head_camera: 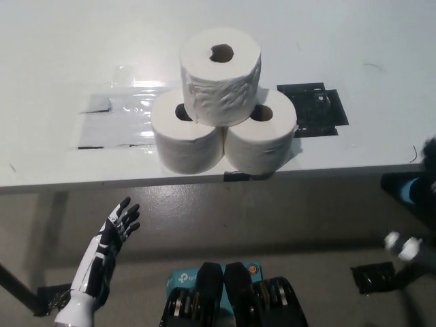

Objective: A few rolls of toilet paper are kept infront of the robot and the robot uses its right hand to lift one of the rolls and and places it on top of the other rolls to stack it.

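Observation:
Three white toilet paper rolls stand near the front edge of the white table (pixel 54 61). The top roll (pixel 220 75) rests upright on the two bottom rolls, the left one (pixel 185 139) and the right one (pixel 262 139), which sit side by side and touch. My white left hand (pixel 109 252) hangs below the table edge at lower left, fingers spread, holding nothing. My black right hand (pixel 407 246) is a blurred shape at the lower right, below the table and well away from the rolls. Its fingers are too smeared to read.
Clear shiny tape (pixel 119 119) lies on the table left of the rolls. A black tape patch (pixel 315 109) lies to their right. Below the table edge is grey floor with a black tape mark (pixel 375 278) at lower right.

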Controlling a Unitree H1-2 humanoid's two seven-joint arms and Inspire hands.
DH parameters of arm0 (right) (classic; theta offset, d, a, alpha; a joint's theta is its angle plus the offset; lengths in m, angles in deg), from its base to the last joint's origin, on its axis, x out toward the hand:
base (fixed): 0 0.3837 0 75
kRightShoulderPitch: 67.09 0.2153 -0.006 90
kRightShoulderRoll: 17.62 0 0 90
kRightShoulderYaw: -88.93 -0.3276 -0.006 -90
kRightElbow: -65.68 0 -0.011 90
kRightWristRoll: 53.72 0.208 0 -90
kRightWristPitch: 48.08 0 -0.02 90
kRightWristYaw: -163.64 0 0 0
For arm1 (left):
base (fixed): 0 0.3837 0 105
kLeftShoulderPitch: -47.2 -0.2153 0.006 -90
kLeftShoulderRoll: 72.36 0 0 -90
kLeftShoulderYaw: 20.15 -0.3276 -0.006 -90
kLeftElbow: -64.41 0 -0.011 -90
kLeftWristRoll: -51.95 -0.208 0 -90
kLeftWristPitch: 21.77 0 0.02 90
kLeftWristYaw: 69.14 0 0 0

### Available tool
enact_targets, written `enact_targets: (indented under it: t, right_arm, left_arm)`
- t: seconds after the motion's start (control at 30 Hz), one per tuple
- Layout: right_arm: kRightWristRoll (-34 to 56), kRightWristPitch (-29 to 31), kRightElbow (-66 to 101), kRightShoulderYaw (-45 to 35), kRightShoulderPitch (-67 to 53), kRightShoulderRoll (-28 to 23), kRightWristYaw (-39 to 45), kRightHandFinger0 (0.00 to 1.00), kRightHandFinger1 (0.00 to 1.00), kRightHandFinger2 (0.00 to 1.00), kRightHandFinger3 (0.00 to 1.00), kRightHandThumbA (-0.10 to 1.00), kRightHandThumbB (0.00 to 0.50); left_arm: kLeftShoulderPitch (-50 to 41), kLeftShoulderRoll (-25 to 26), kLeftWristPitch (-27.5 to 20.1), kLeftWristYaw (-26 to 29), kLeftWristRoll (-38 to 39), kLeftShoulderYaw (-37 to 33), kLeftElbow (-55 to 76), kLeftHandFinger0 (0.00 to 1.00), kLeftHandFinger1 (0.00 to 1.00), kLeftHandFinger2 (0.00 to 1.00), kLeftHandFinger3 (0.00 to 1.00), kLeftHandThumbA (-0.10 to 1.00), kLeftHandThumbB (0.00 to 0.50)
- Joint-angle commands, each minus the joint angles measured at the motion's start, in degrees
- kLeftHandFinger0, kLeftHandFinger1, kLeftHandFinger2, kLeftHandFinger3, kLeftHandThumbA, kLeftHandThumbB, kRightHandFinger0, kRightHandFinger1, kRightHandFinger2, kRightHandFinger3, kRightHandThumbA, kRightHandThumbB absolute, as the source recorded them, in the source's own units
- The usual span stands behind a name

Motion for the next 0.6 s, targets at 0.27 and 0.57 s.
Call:
enact_targets:
  t: [0.27,0.57]
  right_arm:
    - [0.32,18.37,-29.33,7.69,3.66,4.92,-5.69,1.00,1.00,1.00,1.00,1.00,0.157]
    - [-0.57,23.65,-39.39,7.95,4.96,3.33,-9.01,1.00,1.00,1.00,1.00,1.00,0.112]
  left_arm:
    - [-4.24,-0.10,-1.86,-0.02,1.95,0.09,2.43,1.00,1.00,1.00,1.00,1.00,0.217]
    - [-5.18,-0.66,-1.51,0.93,1.45,0.47,3.29,1.00,1.00,1.00,1.00,1.00,0.164]
